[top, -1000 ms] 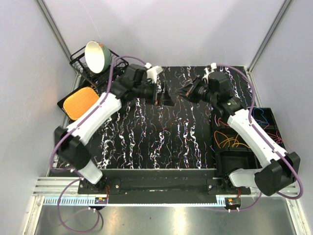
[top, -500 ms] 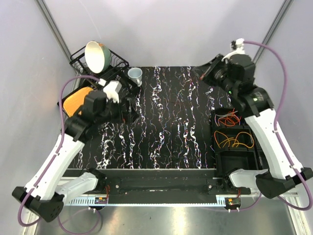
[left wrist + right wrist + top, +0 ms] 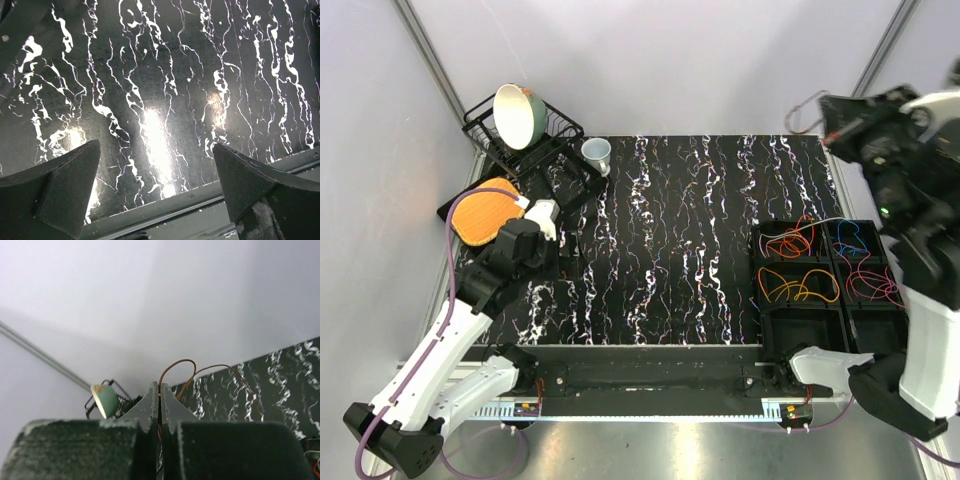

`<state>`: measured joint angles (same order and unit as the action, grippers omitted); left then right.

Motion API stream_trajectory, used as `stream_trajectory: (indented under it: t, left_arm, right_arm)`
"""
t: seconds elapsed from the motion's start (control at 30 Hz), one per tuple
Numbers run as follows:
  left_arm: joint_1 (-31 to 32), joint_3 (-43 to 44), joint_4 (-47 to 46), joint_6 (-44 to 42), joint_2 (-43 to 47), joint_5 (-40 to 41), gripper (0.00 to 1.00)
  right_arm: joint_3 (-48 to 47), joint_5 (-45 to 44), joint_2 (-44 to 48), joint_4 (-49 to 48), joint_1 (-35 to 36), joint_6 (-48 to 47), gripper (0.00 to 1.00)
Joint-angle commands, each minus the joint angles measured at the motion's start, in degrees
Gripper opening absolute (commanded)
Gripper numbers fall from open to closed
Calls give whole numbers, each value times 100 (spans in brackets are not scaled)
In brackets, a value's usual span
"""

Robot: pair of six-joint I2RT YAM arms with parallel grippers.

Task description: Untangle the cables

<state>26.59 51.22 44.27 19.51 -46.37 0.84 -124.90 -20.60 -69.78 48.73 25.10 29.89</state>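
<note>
Left claw (image 3: pixel 155 150): low over the near-left part of the table (image 3: pixel 660 250), fingers spread wide, nothing between them.
Tray (image 3: pixel 800 330): black, divided into compartments, at the near-right edge of the table.
Cables in tray: orange cables (image 3: pixel 800 285) in the middle-left compartment; pink cables (image 3: pixel 872 285) just right of them; red cables (image 3: pixel 788 238) in the far-left one; blue cables (image 3: pixel 855 240) in the far-right one. All lie in loose loops.
Plate (image 3: pixel 485 210): orange, at the table's left edge.
Cup (image 3: pixel 597 152): far left, upright.
Rack (image 3: pixel 545 140): far-left corner, holding a bowl (image 3: pixel 515 112) on its side.
Right claw (image 3: pixel 159 387): raised at the far right, fingers pressed together, pinching a thin brownish-orange held cable (image 3: pixel 176 361) that arches up above the fingertips.
</note>
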Motion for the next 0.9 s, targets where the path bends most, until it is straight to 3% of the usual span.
stream_trajectory:
  t: [0.0,0.17,0.57,0.87]
  left_arm:
    - [-5,28,-296,-8,49,233,99]
    - [-5,20,-314,-17,66,206,99]
    - [4,-25,-323,0,146,101,99]
    - [4,-16,-331,-17,111,100,99]
  right_arm:
    - [-665,-901,192,505,30,-510,0]
    - [-764,-1200,447,761,21,-554,0]
    - [650,-1728,1185,787,30,-493,0]
    - [950,-1702,1221,699,30,-493,0]
